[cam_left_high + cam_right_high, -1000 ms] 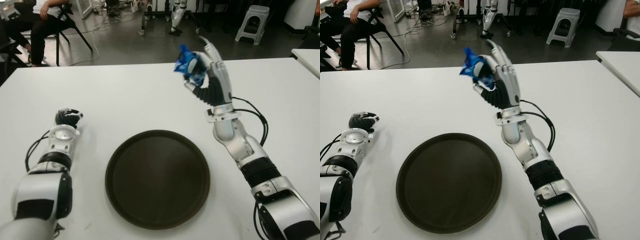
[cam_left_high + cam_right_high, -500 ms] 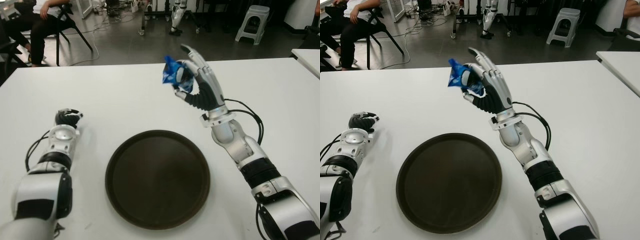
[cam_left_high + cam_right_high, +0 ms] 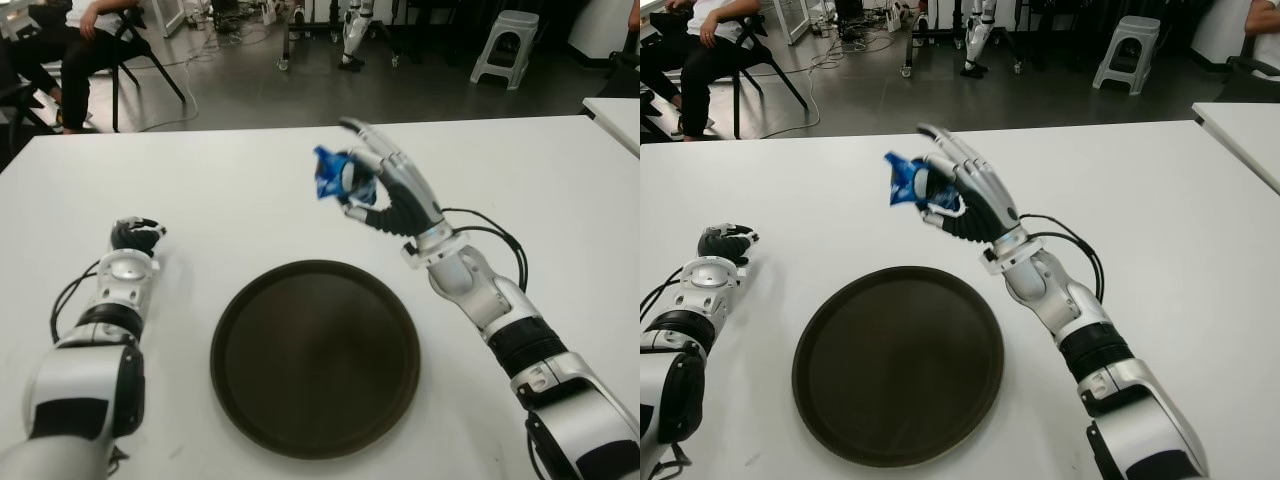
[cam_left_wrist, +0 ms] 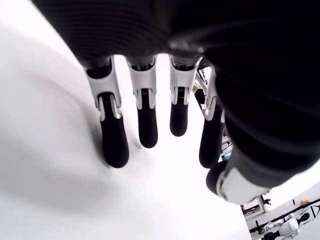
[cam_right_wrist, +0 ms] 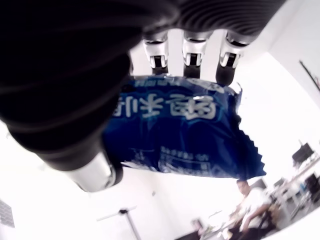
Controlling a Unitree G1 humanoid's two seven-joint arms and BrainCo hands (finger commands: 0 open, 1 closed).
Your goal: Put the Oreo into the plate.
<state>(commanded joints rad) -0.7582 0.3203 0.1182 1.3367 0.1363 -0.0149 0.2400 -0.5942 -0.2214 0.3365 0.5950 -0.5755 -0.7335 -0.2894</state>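
Note:
My right hand (image 3: 372, 190) is raised above the white table, behind the plate's far right edge, and is shut on a blue Oreo packet (image 3: 333, 175). The right wrist view shows that blue packet (image 5: 185, 132) filling the palm, with white lettering and the fingers (image 5: 191, 55) curled over it. A round dark brown plate (image 3: 315, 355) lies on the table (image 3: 220, 190) near the front, with nothing on it. At the left of the plate is my left hand (image 3: 135, 236), idle; in its wrist view its fingers (image 4: 145, 120) are spread on the white surface.
Beyond the table's far edge is a dark floor with a seated person (image 3: 70, 40) at the back left and a grey stool (image 3: 510, 45) at the back right. Another white table's corner (image 3: 615, 110) shows at the right.
My right hand has swung left and downward with the Oreo packet, coming closer to the plate's far edge. The left hand has not moved.

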